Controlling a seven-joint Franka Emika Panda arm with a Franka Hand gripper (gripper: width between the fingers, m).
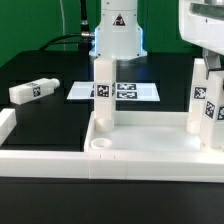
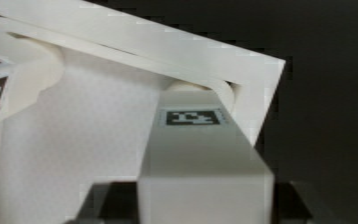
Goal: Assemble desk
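The two-finger gripper [image 1: 207, 60] is closed on an upright white square-bar tagged leg [image 1: 205, 100] at the right end of the wide white plastic tray-like desk top [image 1: 150, 140]. The top lies near the table's front edge, and a second leg [image 1: 103, 90] stands at its far left corner.

the robot's arm [image 1: 118, 40] is white and round, like a fat tube. it has a small black triangle sticker [image 1: 118, 18] near the top. a blue light [image 1: 91, 33] glows at its side. thin black cables [image 1: 62, 40] run behind it. the gripper [image 1: 207, 60] is white and grey, with dark fingers [image 2: 114, 205].
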